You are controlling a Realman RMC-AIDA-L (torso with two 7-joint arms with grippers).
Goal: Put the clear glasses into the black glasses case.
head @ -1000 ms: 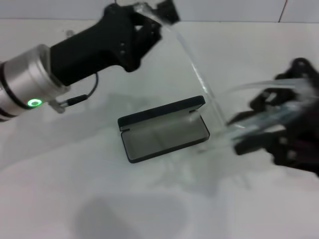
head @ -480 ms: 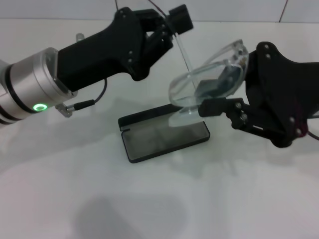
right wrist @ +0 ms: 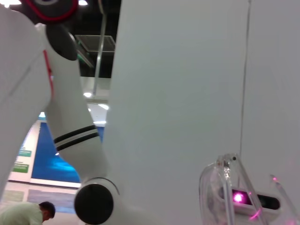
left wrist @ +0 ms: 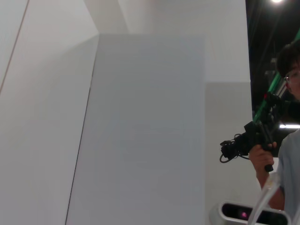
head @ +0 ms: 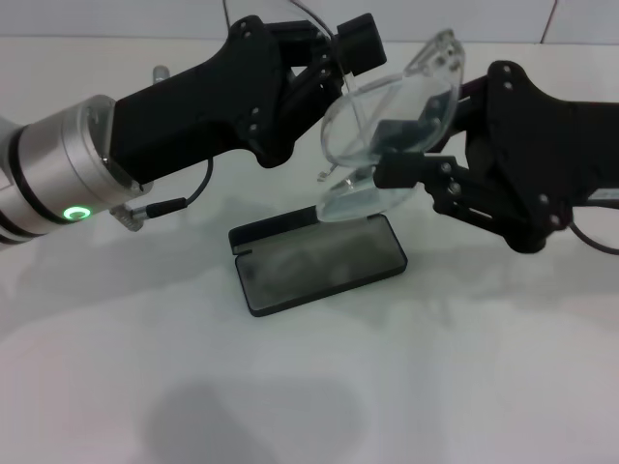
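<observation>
You are working in a robot lab or demo hall, not a home. The plain white bench [head: 290,387] carries nothing domestic. Look at your left wrist view: tall white partition panels [left wrist: 140,131] fill it, and a person in glasses holding a black handheld camera rig [left wrist: 251,138] stands beside them. Your right wrist view shows a white robot body with black bands [right wrist: 77,136], ceiling lights, and a blue display wall [right wrist: 51,164] far behind.

- The black glasses case [head: 319,263] lies open on the counter [head: 464,387], centre.
- The clear glasses [head: 387,130] hang above its far right part.
- The left gripper [head: 334,58] is left of them, the right gripper [head: 406,164] right.
</observation>
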